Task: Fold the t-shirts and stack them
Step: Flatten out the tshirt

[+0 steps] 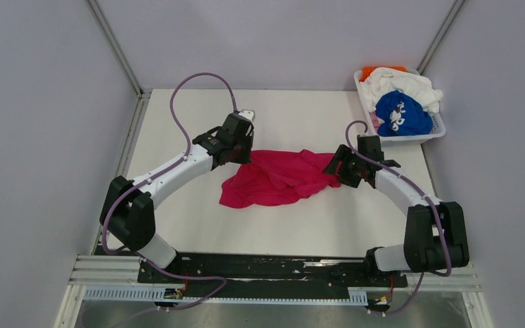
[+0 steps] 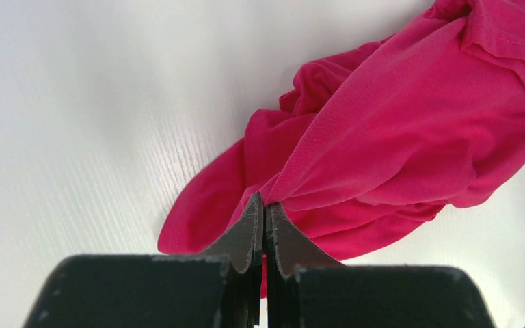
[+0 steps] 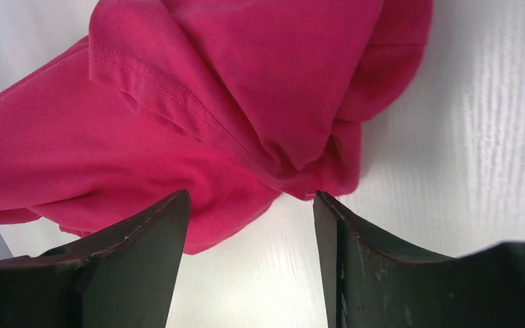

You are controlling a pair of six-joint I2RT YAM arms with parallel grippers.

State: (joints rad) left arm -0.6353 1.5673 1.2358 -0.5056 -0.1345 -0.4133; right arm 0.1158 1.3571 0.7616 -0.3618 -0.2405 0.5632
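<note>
The left gripper (image 2: 264, 205) is clamped on a fold at the left end of the pink shirt (image 2: 396, 130), seemingly for lifting. The right gripper (image 3: 251, 195) is held apart at the right end, nothing gripped yet. The shirt lies crumpled mid-table (image 1: 301, 229); the other shirts (image 1: 403, 116) are kept in the far-right basket (image 1: 410, 139).

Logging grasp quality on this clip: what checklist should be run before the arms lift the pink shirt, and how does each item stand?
1. Grip of left end effector on the pink t-shirt: ok, shut on a fold.
2. Grip of right end effector: not ok, jaws apart, cloth corner only at their tips.
3. Shirt flat enough to fold: not ok, crumpled.
4. Bare table around the shirt for spreading: ok.
5. The other shirts out of the way in the basket: ok.
6. Which part of the shirt (sleeve, hem) each side has: cannot tell.
</note>
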